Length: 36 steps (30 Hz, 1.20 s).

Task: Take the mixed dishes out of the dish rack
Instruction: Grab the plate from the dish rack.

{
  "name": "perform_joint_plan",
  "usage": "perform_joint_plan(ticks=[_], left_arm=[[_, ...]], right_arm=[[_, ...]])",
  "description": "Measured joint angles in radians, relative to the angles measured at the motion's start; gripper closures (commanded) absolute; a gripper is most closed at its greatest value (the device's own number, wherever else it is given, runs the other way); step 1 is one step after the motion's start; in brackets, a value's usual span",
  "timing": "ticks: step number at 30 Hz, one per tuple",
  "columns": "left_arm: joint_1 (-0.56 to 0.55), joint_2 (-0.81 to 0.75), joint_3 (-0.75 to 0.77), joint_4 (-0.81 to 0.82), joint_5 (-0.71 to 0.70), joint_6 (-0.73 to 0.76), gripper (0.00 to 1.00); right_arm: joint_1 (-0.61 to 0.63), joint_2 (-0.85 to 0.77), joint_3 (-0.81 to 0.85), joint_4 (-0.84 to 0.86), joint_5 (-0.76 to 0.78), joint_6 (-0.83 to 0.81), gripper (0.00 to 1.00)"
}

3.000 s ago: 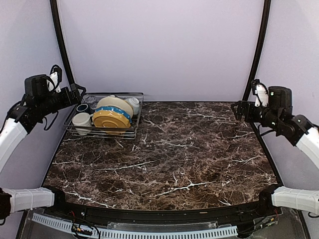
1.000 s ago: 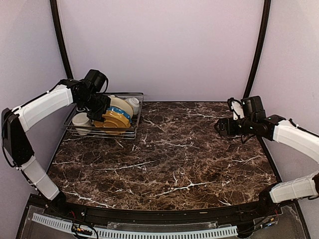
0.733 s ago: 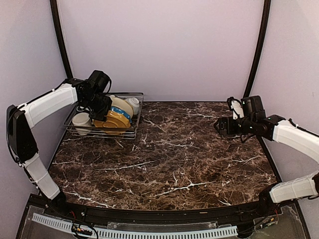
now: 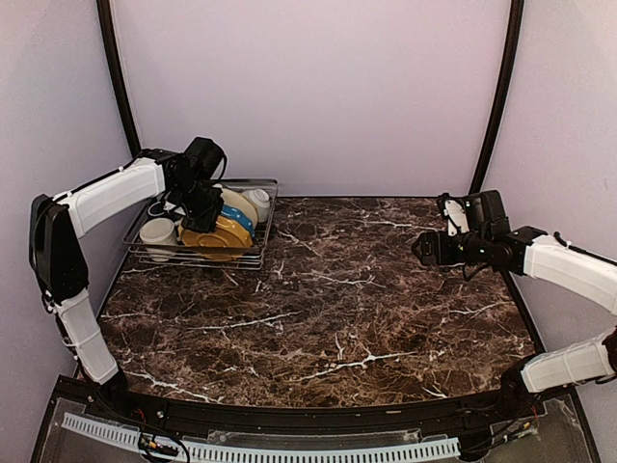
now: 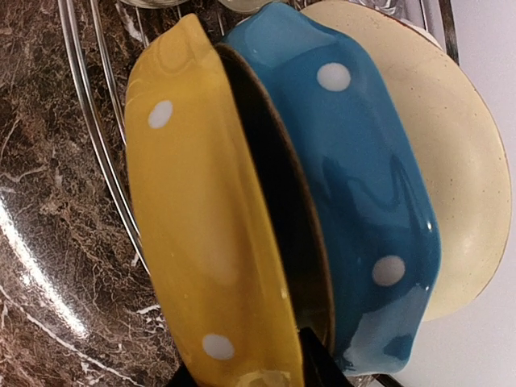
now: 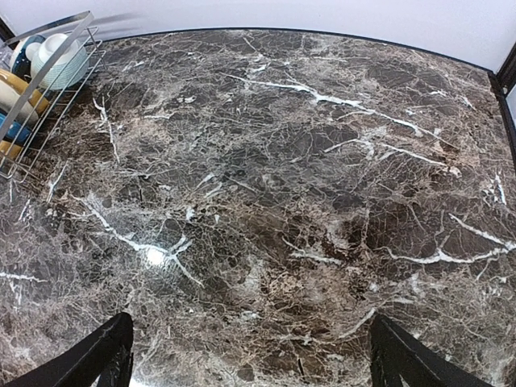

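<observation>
One blue plate [image 5: 355, 201] crowds the yellow plate [image 5: 201, 218]; left end effector [image 5: 254, 369] astride, grip unclear

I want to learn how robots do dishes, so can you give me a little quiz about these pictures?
1. True or false: the right hand is holding something.
2. Three plates stand in the dish rack. Which colour is the middle one? A yellow, B blue, C cream.
3. Fill in: the hand right at the plates is the ___ one.

Key:
1. False, it is open and empty above the table.
2. B, the blue plate.
3. Left: the left hand.
</observation>
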Motion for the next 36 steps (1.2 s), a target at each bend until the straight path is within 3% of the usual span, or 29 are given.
perform_joint_plan(ticks=[3, 17, 36], left_arm=[[0.000, 0.018, 0.032, -0.031, 0.005, -0.021, 0.80], [0.003, 0.100, 0.189, -0.159, 0.008, -0.019, 0.98], [0.010, 0.108, 0.346, -0.321, -0.001, 0.029, 0.99]], right_arm=[[0.000, 0.000, -0.004, 0.005, 0.000, 0.003, 0.01], [0.000, 0.000, -0.004, 0.033, 0.000, 0.008, 0.01], [0.001, 0.053, -0.002, 0.068, -0.045, 0.009, 0.01]])
